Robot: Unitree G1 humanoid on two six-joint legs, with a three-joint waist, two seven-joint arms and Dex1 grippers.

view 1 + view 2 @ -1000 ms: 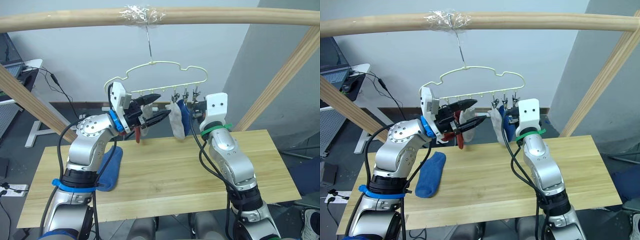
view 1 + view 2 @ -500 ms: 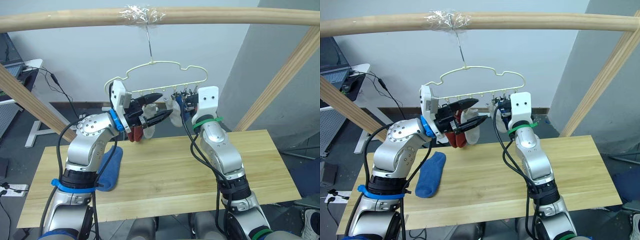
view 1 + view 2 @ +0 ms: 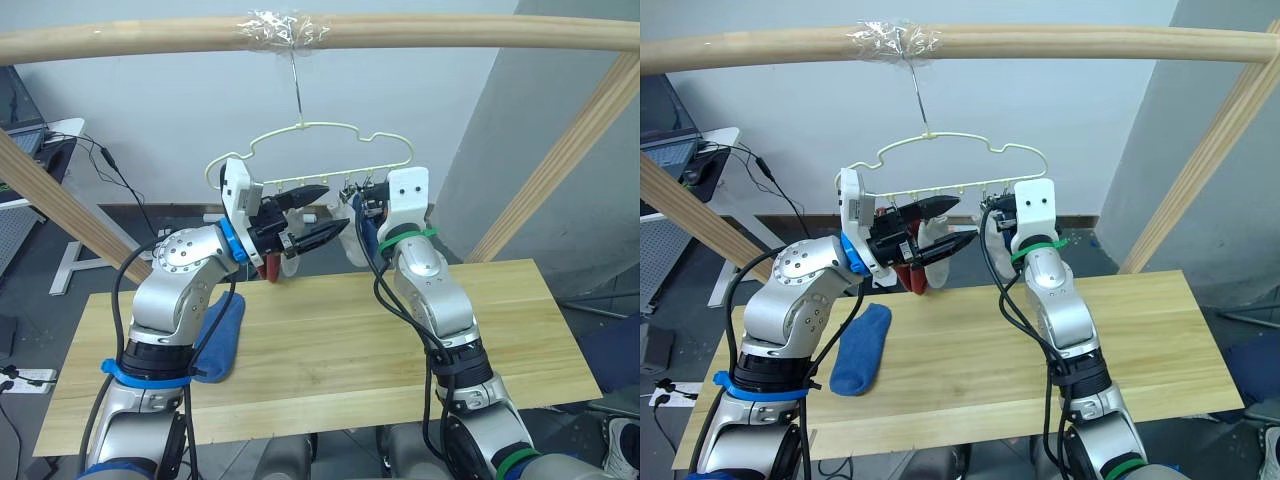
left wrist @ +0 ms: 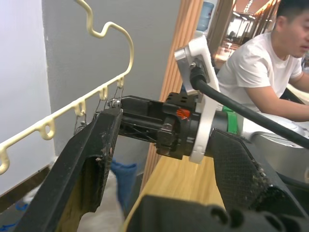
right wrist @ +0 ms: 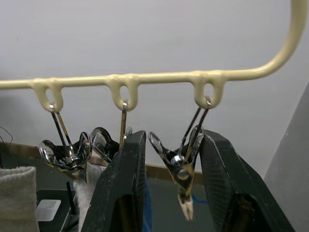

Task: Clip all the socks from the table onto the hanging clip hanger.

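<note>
the clip hanger (image 3: 330,140) is a thin, pale-yellow wire with a wavy upper outline, hung by a metal hook from the round wooden beam (image 3: 450,30) in the upper centre of the left eye view, the hook wrapped in crinkled clear tape. small shiny metal clips hang from loops along its lower bar; in the right wrist view three loops show, and one clip (image 5: 181,164) dangles tilted between the right gripper (image 5: 176,188), whose two black fingers stand apart on either side of it without visibly pressing it. the left gripper (image 3: 315,215) is raised at centre left, its black fingers spread wide and pointing towards the right arm's white wrist; a rust red sock (image 3: 270,268) hangs just below it, though whether it is gripped cannot be told. a light grey sock (image 3: 933,235) and a blue sock (image 3: 366,238), both soft knit, hang at the clips between the two arms. one more blue sock (image 3: 862,347) lies flat on the table (image 3: 520,330), near its left edge; the light yellowish planks to the right of it are bare out to the right edge. a person in a white t-shirt (image 4: 256,72) sits in the upper right of the left wrist view.
</note>
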